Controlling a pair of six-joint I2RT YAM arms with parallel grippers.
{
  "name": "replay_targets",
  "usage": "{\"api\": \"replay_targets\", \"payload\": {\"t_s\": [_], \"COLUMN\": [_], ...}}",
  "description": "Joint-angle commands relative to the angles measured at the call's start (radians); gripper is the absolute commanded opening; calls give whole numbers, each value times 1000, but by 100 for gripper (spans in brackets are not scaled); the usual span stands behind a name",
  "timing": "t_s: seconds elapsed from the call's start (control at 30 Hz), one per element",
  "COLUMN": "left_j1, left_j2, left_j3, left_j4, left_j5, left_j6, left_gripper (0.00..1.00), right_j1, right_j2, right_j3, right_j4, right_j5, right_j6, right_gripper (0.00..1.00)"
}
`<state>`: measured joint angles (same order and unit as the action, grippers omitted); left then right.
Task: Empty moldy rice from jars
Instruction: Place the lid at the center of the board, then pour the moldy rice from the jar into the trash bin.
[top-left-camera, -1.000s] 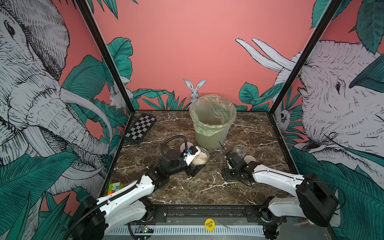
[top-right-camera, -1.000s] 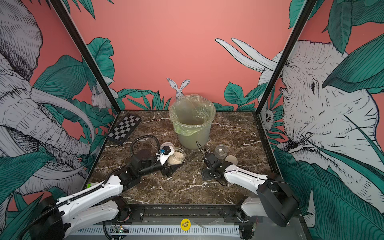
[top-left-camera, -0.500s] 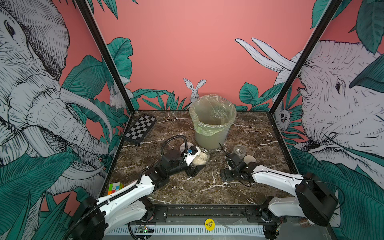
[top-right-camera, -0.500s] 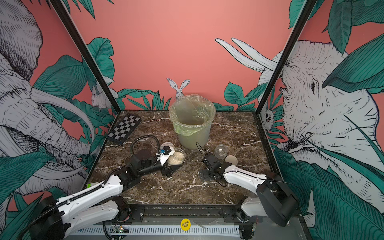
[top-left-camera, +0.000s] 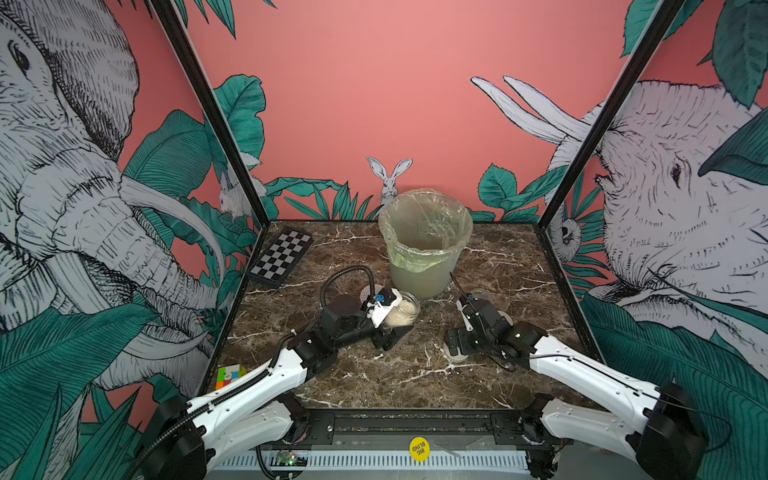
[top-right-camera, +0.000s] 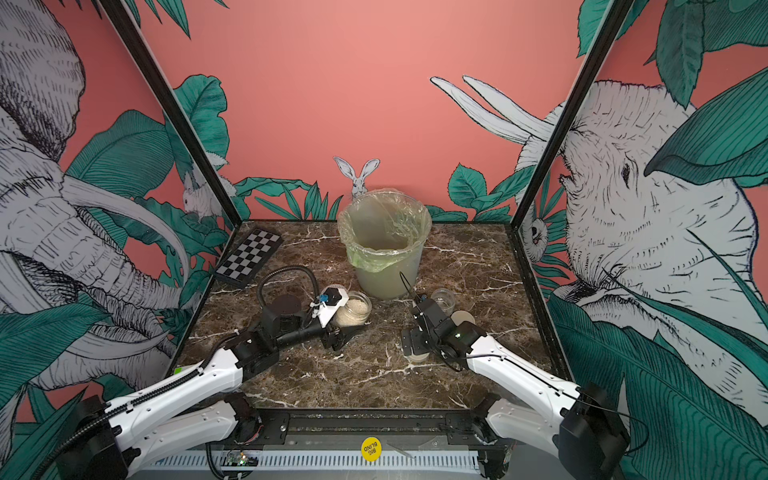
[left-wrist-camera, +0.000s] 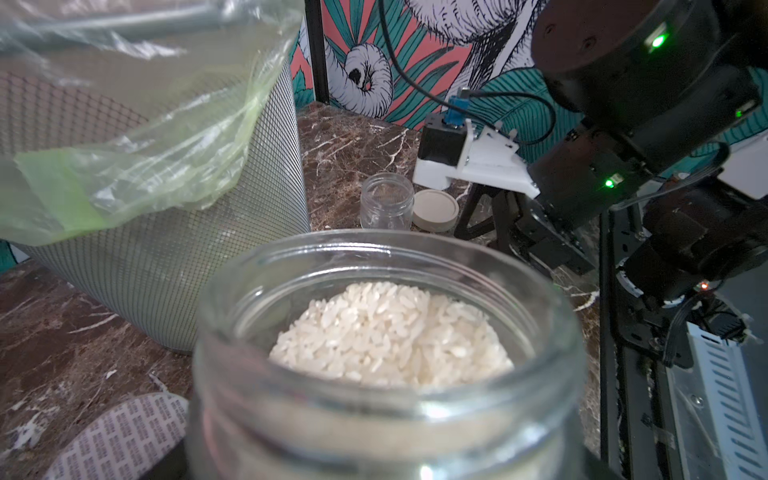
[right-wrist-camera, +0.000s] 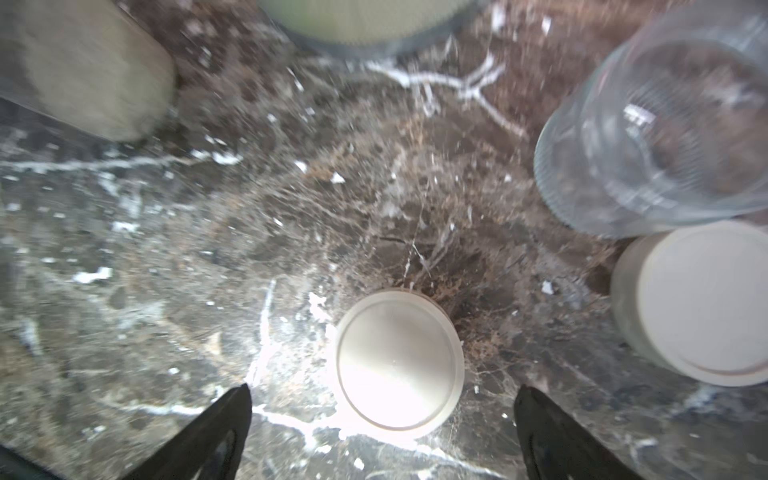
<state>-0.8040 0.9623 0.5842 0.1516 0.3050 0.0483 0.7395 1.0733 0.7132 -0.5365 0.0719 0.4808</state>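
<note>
Low and right of centre in both top views, the right hand (top-left-camera: 456, 350) is spread wide over a beige lid (right-wrist-camera: 397, 361) lying flat on the worktop (top-left-camera: 407, 382). Nothing is gripped. Left of it, the open jar (left-wrist-camera: 386, 415) of moldy rice (left-wrist-camera: 390, 332) is clasped by the left hand (top-left-camera: 395, 323), probably for tipping. Further back, an empty jar (left-wrist-camera: 386, 201) stands beside the bagged bin (top-left-camera: 424, 266).

a salmon back wall (top-left-camera: 374, 104) carries a small drawn rabbit (top-left-camera: 390, 178) among green leaves. both side walls (top-left-camera: 62, 208) show big line-drawn elephants and foliage, framed by black posts (top-left-camera: 184, 41). the floor is a brown marble tabletop (top-left-camera: 415, 374) with white veins, evenly lit.
</note>
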Motion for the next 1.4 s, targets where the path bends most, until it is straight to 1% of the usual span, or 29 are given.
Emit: {"api": "replay_targets", "payload": {"t_s": [0.0,0.13,0.3,0.4,0.53,0.57,0.63,0.77,0.9,1.0,1.1,1.17,1.3,1.37], "left_j1": [2,3,2,2,3,2,3,3,5,6,15,30,60,75], "left_j2": [-49,-57,-55,-13,73,95,144,239,343,405,437,453,473,477], "left_j3": [75,154,231,302,406,433,495,602,722,800,836,853,874,878], "left_j4": [37,-49,-80,-117,-138,-142,-152,-161,-196,-211,-197,-191,-192,-189], "left_j5": [-13,-34,-72,-79,-74,-68,-56,-36,-2,12,20,40,79,95], "left_j6": [-8,17,24,36,56,61,74,102,119,140,154,152,154,150], "left_gripper": [0,0,0,0,0,0,0,0,0,0,0,0,0,0], "right_j1": [7,8,6,7,5,5,4,5,5,3,-7,-32,-96,-121], "right_j2": [-30,-80,-195,-258,-298,-303,-302,-293,-254,-208,-178,-151,-86,-49], "right_j3": [107,208,254,262,307,322,362,419,466,497,495,494,483,484], "right_j4": [-162,-303,-332,-337,-357,-354,-326,-249,-165,-105,5,71,224,280], "right_j5": [34,117,180,230,330,332,299,288,263,206,153,97,-51,-108], "right_j6": [-43,-39,-49,-41,-16,-20,-67,-98,-114,-97,-56,-18,88,121], "right_gripper": [98,98,98,98,98,98,98,98,98,98,98,98,98,98]}}
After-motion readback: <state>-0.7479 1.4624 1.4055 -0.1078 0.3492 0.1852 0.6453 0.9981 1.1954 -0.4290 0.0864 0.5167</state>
